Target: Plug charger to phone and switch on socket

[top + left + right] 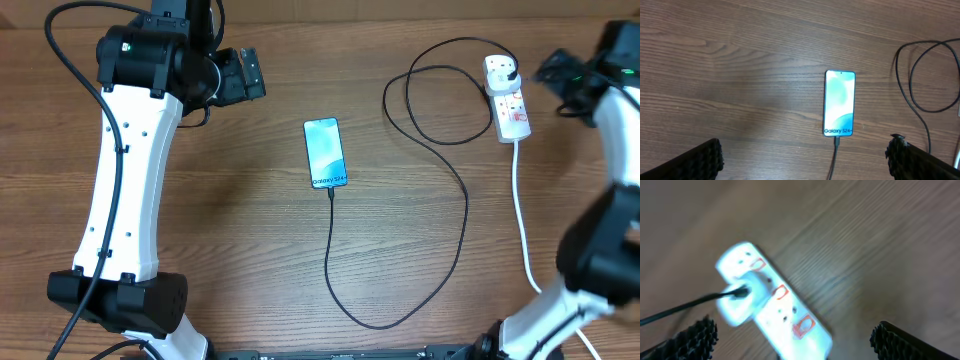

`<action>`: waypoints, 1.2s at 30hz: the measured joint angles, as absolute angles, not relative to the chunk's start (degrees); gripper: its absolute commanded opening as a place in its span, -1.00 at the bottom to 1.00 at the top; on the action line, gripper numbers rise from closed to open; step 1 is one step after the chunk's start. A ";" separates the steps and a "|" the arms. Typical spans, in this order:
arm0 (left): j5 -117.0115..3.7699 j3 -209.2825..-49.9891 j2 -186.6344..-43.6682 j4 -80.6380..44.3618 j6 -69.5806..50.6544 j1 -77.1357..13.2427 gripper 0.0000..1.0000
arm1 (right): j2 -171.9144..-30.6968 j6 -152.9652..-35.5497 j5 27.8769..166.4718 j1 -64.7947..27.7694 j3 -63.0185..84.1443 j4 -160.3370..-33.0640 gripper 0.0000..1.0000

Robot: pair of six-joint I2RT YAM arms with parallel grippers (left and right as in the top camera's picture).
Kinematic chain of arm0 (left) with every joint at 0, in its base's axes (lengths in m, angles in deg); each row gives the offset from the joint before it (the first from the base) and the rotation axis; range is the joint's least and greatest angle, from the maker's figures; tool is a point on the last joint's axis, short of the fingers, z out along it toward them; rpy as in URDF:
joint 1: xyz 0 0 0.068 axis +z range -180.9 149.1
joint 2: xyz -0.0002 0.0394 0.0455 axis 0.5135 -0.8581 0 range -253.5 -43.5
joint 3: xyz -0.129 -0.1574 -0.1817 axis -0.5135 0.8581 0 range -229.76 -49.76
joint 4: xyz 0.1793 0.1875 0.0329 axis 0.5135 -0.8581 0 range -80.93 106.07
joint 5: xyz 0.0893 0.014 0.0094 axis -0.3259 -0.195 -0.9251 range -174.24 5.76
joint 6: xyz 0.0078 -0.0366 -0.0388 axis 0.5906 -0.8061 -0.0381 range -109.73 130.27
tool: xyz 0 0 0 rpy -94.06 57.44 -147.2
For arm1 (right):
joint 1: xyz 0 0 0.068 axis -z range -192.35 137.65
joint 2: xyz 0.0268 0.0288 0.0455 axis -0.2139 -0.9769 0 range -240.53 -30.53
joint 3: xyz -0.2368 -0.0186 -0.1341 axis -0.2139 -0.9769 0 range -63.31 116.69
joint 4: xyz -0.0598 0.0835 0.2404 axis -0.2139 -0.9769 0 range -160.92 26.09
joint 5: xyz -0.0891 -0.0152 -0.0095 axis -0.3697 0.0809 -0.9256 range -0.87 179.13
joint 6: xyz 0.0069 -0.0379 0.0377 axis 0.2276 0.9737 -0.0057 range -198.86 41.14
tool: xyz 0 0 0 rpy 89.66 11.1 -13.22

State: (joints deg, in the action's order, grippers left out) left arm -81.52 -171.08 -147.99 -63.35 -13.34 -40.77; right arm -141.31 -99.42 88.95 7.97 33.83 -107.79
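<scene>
**A:** Two ends on the charger (466, 215). Where does each one sit?

**B:** Its small tip meets the bottom edge of the phone (326, 152), right under the "Galaxy" text, and looks pushed in. Its plug (501, 70) stands in the middle outlet of the socket (507, 97). Between them the black cable runs down from the phone, bends round near the robot's side, then climbs back and loops just left of the socket.

**A:** And the phone itself?

**B:** Flat, screen up and lit, near the middle of the table (240, 220), well apart from the socket on the right.

**A:** The switches (780, 293)?

**B:** Red, but the right wrist view is blurred, so I cannot tell how they stand. A thick white lead (520, 200) leaves the socket's near end.

**A:** The hands?

**B:** The left hand (805, 162) is spread wide and empty, up and to the left of the phone, well apart from it. The right hand (802, 342) is spread wide too and holds nothing. It is moving fast, just to the right of the socket.
</scene>
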 measured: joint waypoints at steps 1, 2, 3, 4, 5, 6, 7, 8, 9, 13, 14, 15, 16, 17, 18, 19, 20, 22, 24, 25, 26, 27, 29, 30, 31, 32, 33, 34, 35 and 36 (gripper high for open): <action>-81.52 -171.08 -147.99 -63.37 -13.34 -40.77 0.99 | -138.32 -99.92 88.97 8.23 33.85 -110.18 1.00; -81.49 -171.08 -147.99 -63.37 -13.34 -40.77 0.99 | -135.70 -100.49 88.95 8.29 33.96 -112.23 1.00; -81.49 -171.08 -147.99 -63.37 -13.34 -40.77 0.99 | -133.32 -101.05 88.99 8.29 34.00 -114.72 1.00; -81.52 -171.08 -147.99 -63.37 -13.34 -40.77 1.00 | -131.06 -101.36 89.29 8.29 34.11 -116.86 1.00; -81.49 -171.08 -147.99 -63.37 -13.34 -40.77 0.99 | -129.01 -101.67 90.02 8.29 34.16 -119.29 1.00; -81.52 -171.08 -147.99 -63.37 -13.34 -40.77 0.99 | -127.22 -101.97 91.11 8.27 34.18 -121.65 1.00; -81.52 -171.08 -147.99 -63.37 -13.34 -40.77 0.99 | -125.64 -102.19 91.98 8.27 34.20 -123.77 1.00; -81.52 -171.08 -147.99 -63.39 -13.34 -40.77 1.00 | -124.20 -102.39 93.19 8.27 34.18 -125.96 1.00; -81.52 -171.08 -147.99 -63.37 -13.34 -40.77 1.00 | -122.89 -102.50 94.26 8.27 34.18 -127.99 1.00; -81.52 -171.08 -147.99 -63.37 -13.34 -40.77 0.99 | -117.95 -102.61 96.88 8.27 34.18 -135.44 1.00; -81.52 -171.08 -147.99 -63.37 -13.34 -40.77 0.99 | -116.42 -102.63 97.43 8.27 34.16 -137.21 1.00; -81.49 -171.08 -147.99 -63.37 -13.34 -40.77 0.99 | -114.98 -102.61 97.91 8.27 34.09 -138.52 1.00; -81.52 -171.08 -147.99 -63.37 -13.34 -40.77 0.99 | -113.53 -102.58 98.32 8.27 34.00 -139.73 1.00; -81.49 -171.08 -147.99 -63.37 -13.34 -40.77 1.00 | -111.87 -102.54 98.89 8.23 33.81 -140.64 1.00; -81.52 -171.08 -147.99 -63.37 -13.34 -40.77 0.99 | -110.28 -102.34 99.44 8.16 33.52 -141.54 1.00; -81.49 -171.08 -147.99 -63.39 -13.34 -40.77 0.99 | -108.64 -102.17 99.85 8.08 33.11 -142.44 1.00; -81.52 -171.08 -147.99 -63.37 -13.34 -40.77 1.00 | -107.02 -102.04 100.16 7.88 32.61 -143.20 1.00; -81.49 -171.08 -147.99 -63.39 -13.34 -40.77 0.99 | -103.50 -101.73 100.92 7.42 31.21 -145.15 1.00; -81.49 -171.08 -147.99 -63.39 -13.34 -40.77 0.99 | -101.69 -101.58 101.19 7.38 30.68 -146.63 1.00; -81.52 -171.08 -147.99 -63.37 -13.34 -40.77 0.99 | -100.81 -101.51 101.27 7.38 30.51 -147.59 1.00; -81.49 -171.08 -147.99 -63.39 -13.34 -40.77 0.99 | -99.87 -101.51 101.32 7.38 30.35 -149.04 1.00; -81.49 -171.08 -147.99 -63.39 -13.34 -40.77 0.99 | -99.22 -101.51 101.43 7.38 30.29 -150.55 1.00; -81.49 -171.08 -147.99 -63.39 -13.34 -40.77 0.99 | -98.17 -101.54 101.60 7.38 30.09 -152.88 1.00; -81.49 -171.08 -147.99 -63.39 -13.34 -40.77 0.99 | -97.78 -101.51 101.73 7.38 30.05 -154.02 1.00; -81.49 -171.08 -147.99 -63.39 -13.34 -40.77 0.99 | -97.47 -101.51 101.82 7.38 30.03 -155.44 1.00; -81.49 -171.08 -147.99 -63.39 -13.34 -40.77 0.99 | -97.29 -101.58 101.86 7.38 30.00 -156.97 1.00; -81.49 -171.08 -147.99 -63.39 -13.34 -40.77 0.99 | -97.21 -101.58 101.88 7.38 29.98 -158.57 1.00; -81.52 -171.08 -147.99 -63.39 -13.34 -40.77 1.00 | -97.21 -101.56 101.95 7.38 29.98 -160.21 1.00; -81.52 -171.08 -147.99 -63.39 -13.34 -40.77 1.00 | -97.21 -101.54 102.02 7.38 29.92 -160.91 1.00; -81.49 -171.08 -147.99 -63.39 -13.34 -40.77 1.00 | -97.23 -101.54 102.02 7.38 29.90 -161.04 1.00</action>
